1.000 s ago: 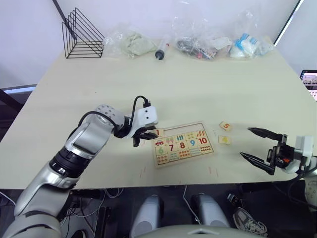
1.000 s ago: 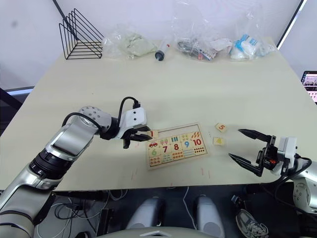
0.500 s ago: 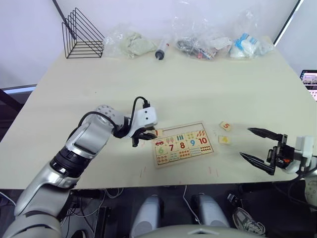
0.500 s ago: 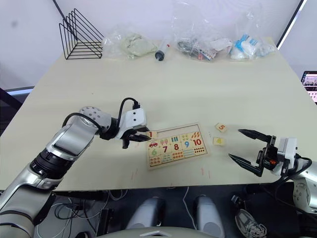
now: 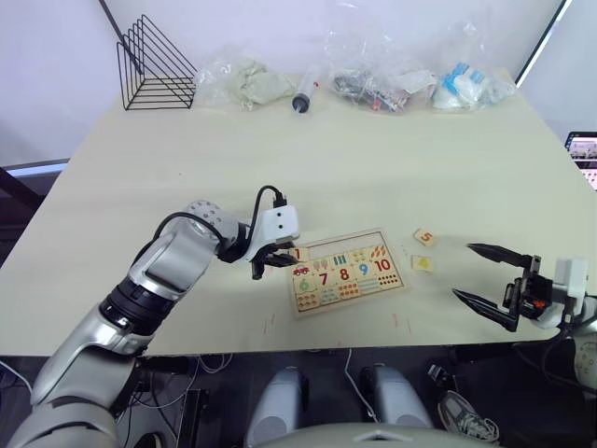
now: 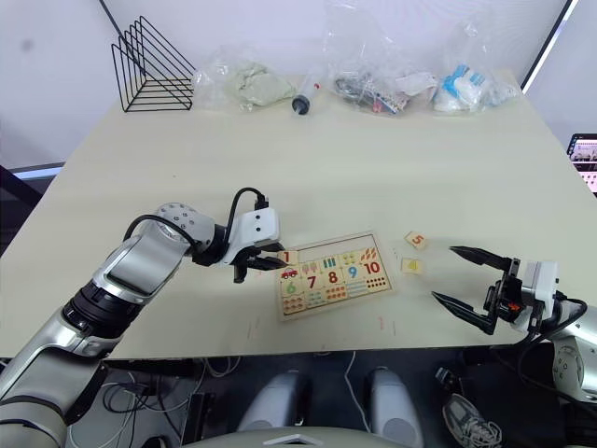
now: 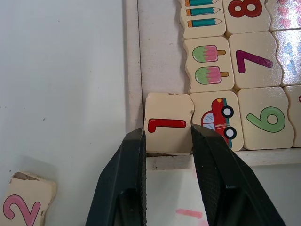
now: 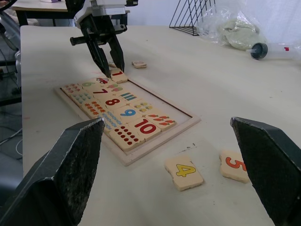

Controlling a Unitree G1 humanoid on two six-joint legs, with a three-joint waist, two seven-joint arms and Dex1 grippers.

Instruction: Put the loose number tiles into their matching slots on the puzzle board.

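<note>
The puzzle board (image 7: 132, 56) lies near the table's front edge, with its numbers 6 to 10 and picture pieces in place. The slots (image 7: 160, 47) along its far edge are bare wood. My left gripper (image 5: 280, 259) is shut on the number 1 tile (image 7: 168, 123), which sits at the board's left corner beside the red car piece. The 2 tile (image 7: 26, 205) lies on the table just left of the board. Right of the board lie the 5 tile (image 5: 424, 237) and the 4 tile (image 5: 422, 263). My right gripper (image 5: 462, 270) hangs open and holds nothing, to the right of those two.
Along the table's far edge stand a black wire rack (image 5: 154, 65), several clear plastic bags (image 5: 247, 82) and a syringe (image 5: 303, 96). The table's front edge runs close below the board and my right gripper.
My left gripper has barely moved, with the 1 tile still at the board's left corner. The right gripper has barely moved.
</note>
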